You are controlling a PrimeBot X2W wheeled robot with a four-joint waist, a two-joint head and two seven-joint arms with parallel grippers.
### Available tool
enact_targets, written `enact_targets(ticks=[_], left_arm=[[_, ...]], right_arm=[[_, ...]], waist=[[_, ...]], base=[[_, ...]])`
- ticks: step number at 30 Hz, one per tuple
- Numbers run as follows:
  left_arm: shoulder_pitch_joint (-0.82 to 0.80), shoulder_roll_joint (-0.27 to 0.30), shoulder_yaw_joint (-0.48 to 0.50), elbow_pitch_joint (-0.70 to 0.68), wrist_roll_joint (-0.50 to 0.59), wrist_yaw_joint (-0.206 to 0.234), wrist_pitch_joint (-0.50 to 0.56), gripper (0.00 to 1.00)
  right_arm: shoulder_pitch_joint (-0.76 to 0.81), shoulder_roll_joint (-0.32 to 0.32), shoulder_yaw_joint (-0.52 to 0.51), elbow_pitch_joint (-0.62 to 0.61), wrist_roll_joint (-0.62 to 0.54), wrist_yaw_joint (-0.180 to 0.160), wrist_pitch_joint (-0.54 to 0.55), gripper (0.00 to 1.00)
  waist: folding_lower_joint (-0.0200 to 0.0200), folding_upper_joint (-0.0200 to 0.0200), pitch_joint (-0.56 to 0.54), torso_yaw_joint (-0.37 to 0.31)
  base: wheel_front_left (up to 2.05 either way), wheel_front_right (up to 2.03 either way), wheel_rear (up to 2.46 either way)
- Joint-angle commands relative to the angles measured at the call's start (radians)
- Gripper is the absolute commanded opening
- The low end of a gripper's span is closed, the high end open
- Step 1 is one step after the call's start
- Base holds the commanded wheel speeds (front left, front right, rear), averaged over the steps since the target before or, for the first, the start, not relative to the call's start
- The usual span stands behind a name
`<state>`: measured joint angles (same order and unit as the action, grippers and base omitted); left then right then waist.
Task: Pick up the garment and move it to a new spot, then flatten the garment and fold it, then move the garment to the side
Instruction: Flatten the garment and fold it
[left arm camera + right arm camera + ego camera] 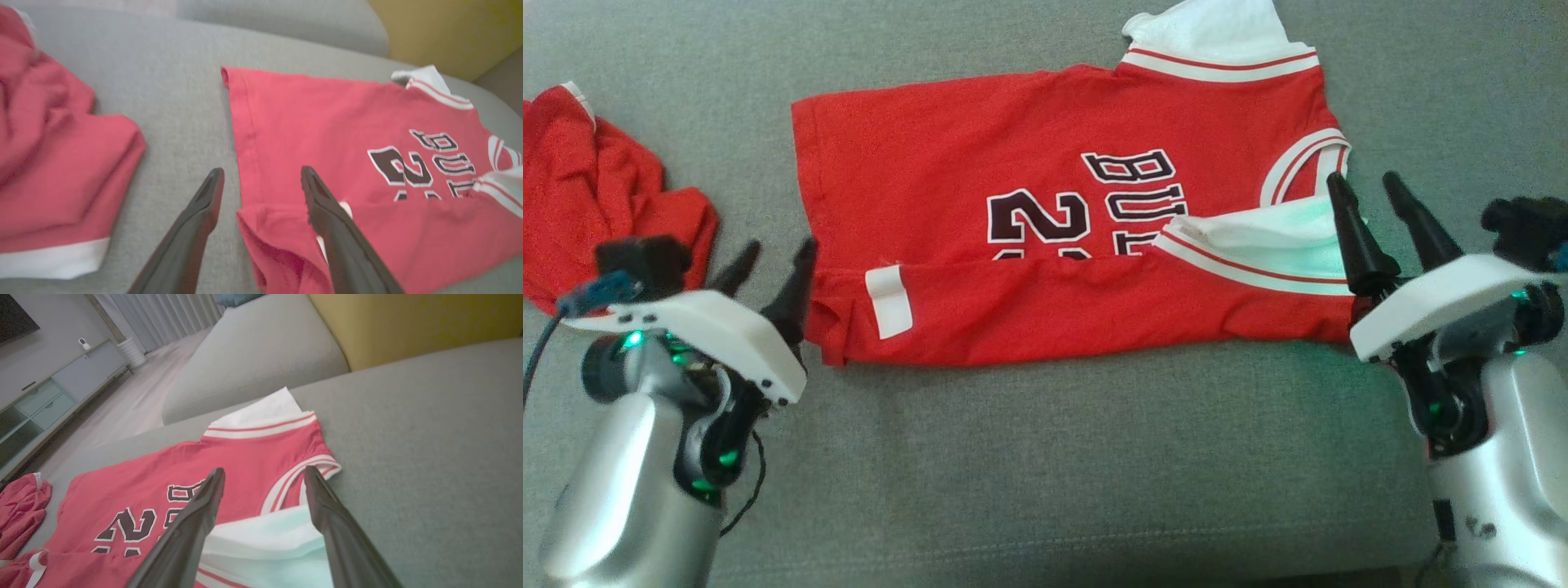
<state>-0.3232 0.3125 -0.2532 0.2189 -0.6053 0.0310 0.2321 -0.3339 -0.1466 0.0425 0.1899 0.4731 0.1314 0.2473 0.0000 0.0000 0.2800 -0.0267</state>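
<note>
The garment (1013,163) is a red jersey with white trim and dark lettering, spread across the grey sofa seat (1045,457). Its near long edge is folded up over the body, covering the lower half of the number. My left gripper (778,255) stands open at the jersey's left end, one finger over the folded hem (286,228), nothing between the fingers. My right gripper (1368,189) stands open at the right end, above the folded white sleeve (265,539). In the right wrist view the jersey (229,465) lies ahead of the open fingers.
A second red garment (596,196) with white trim lies crumpled at the seat's far left, also in the left wrist view (53,171). A yellow cushion (408,322) stands behind the seat. Beyond are another grey seat (261,347), floor and a low cabinet (53,388).
</note>
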Motion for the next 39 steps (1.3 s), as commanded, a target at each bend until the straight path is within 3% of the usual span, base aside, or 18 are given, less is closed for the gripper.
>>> enact_targets(ticks=[1, 5, 9, 19, 32, 39], left_arm=[[-0.004, 0.023, 0.053, -0.048, 0.032, 0.018, -0.063, 1.0], [0.051, -0.01, 0.065, -0.102, 0.121, 0.084, -0.271, 1.0], [0.124, -0.041, 0.057, -0.153, 0.179, 0.134, -0.405, 1.0], [0.287, -0.061, 0.027, -0.236, 0.266, 0.202, -0.476, 1.0], [0.317, -0.059, 0.016, -0.223, 0.262, 0.203, -0.476, 1.0], [0.249, -0.059, -0.016, -0.149, 0.224, 0.149, -0.399, 1.0]], right_arm=[[0.008, -0.019, 0.026, -0.05, -0.019, -0.001, -0.056, 1.0], [0.068, -0.03, 0.036, -0.109, -0.112, -0.001, -0.211, 1.0], [0.148, -0.019, 0.029, -0.178, -0.181, -0.001, -0.271, 1.0], [0.345, 0.031, 0.014, -0.321, -0.242, -0.001, -0.25, 1.0], [0.387, 0.048, 0.0, -0.354, -0.243, -0.001, -0.206, 1.0], [0.353, 0.017, -0.005, -0.282, -0.225, -0.001, -0.134, 1.0]], waist=[[0.0, 0.0, -0.004, 0.0], [0.0, 0.0, -0.023, 0.005], [0.0, 0.0, -0.049, 0.004], [0.0, 0.0, -0.102, -0.008], [0.0, 0.0, -0.121, -0.018], [0.0, 0.0, -0.086, -0.019]], base=[[0.0, 0.0, 0.0], [0.0, 0.0, 0.0], [0.0, 0.0, 0.0], [0.0, 0.0, 0.0], [0.0, 0.0, 0.0], [0.0, 0.0, 0.0]])
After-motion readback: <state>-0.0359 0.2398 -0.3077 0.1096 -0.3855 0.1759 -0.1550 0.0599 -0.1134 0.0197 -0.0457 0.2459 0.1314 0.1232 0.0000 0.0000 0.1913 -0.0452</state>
